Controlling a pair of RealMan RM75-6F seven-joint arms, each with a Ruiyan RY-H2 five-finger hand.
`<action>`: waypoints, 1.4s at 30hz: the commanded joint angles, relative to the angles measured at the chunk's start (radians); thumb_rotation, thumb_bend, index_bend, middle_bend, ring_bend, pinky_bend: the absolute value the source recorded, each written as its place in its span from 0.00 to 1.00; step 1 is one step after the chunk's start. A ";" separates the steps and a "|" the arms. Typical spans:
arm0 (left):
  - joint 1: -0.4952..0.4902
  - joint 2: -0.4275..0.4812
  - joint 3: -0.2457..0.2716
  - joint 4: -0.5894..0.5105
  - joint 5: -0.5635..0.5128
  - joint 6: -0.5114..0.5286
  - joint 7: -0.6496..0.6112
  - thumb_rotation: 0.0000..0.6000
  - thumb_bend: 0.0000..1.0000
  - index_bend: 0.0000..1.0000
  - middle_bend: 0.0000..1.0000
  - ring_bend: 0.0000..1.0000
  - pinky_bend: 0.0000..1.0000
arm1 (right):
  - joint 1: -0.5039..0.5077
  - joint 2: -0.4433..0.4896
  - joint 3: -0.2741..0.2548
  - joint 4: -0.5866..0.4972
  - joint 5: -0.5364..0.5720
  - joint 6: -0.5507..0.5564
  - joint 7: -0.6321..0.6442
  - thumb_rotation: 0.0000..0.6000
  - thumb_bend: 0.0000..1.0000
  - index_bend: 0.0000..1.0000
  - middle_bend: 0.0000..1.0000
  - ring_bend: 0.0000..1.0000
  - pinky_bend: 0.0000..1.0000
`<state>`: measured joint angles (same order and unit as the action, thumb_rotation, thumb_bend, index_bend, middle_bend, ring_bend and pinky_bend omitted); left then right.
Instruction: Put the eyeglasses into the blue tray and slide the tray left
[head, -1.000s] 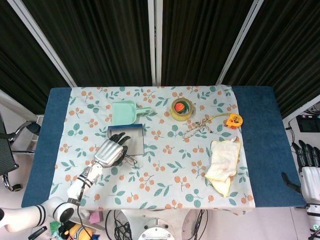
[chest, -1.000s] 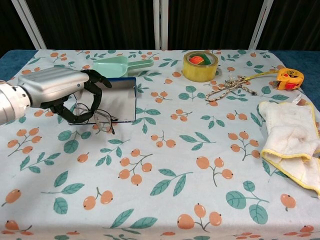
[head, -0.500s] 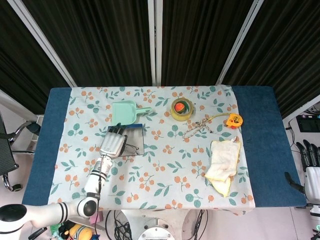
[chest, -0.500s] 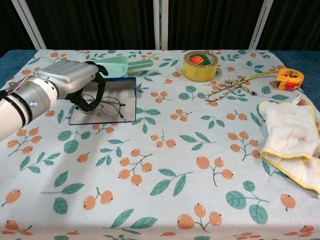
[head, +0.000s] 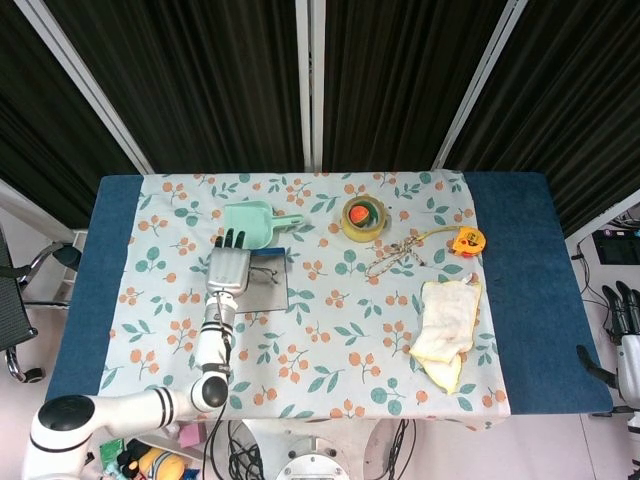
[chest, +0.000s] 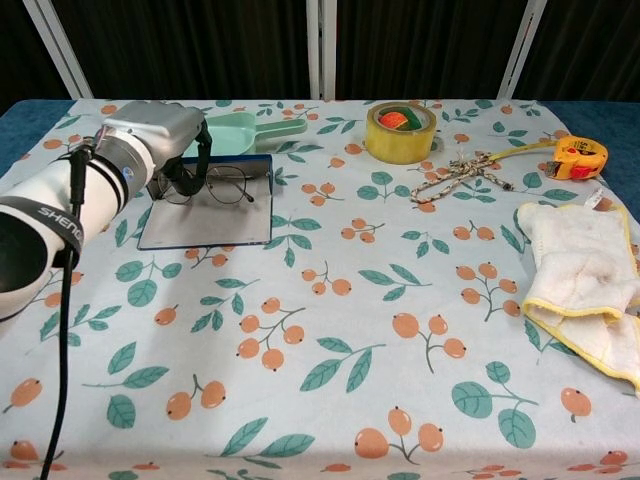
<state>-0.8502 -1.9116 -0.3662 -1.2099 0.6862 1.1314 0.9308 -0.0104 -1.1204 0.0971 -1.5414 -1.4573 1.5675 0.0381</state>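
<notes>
The blue tray (chest: 212, 226) lies flat at the left of the flowered cloth, also seen in the head view as the tray (head: 270, 293). My left hand (chest: 150, 135) hovers over its far left corner, fingers curled down around one end of the thin-framed eyeglasses (chest: 228, 184). The eyeglasses hang over the far half of the tray; whether they touch its floor is unclear. From above, the left hand (head: 228, 269) covers the tray's left side, with the eyeglasses (head: 263, 273) barely visible. My right hand (head: 627, 338) stays off the table at the far right edge, fingers apart and holding nothing.
A mint dustpan (chest: 236, 131) lies just behind the tray, close to the left hand. Further right are a yellow tape roll (chest: 400, 131), a tangled cord (chest: 460, 172), an orange tape measure (chest: 578, 157) and a cream cloth (chest: 585, 268).
My left hand has carried the eyeglasses from the tray's near left edge across to its far side. The forearm has swung in beneath it. The tray has not shifted.
</notes>
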 joint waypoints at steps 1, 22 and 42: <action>-0.017 -0.025 -0.007 0.042 -0.031 -0.006 0.011 1.00 0.51 0.63 0.10 0.05 0.16 | 0.000 0.000 0.000 0.002 -0.001 0.000 0.003 1.00 0.18 0.00 0.00 0.00 0.00; -0.049 -0.067 -0.024 0.144 -0.040 -0.001 -0.041 1.00 0.49 0.40 0.10 0.05 0.16 | 0.007 0.006 0.000 0.007 0.024 -0.040 0.007 1.00 0.22 0.00 0.00 0.00 0.00; -0.008 0.084 0.071 -0.084 0.101 0.013 -0.058 1.00 0.39 0.16 0.09 0.06 0.16 | 0.015 0.002 -0.004 0.004 0.024 -0.058 -0.002 1.00 0.22 0.00 0.00 0.00 0.00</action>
<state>-0.8602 -1.8556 -0.3135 -1.2786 0.7765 1.1728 0.8672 0.0047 -1.1180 0.0930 -1.5373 -1.4328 1.5094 0.0365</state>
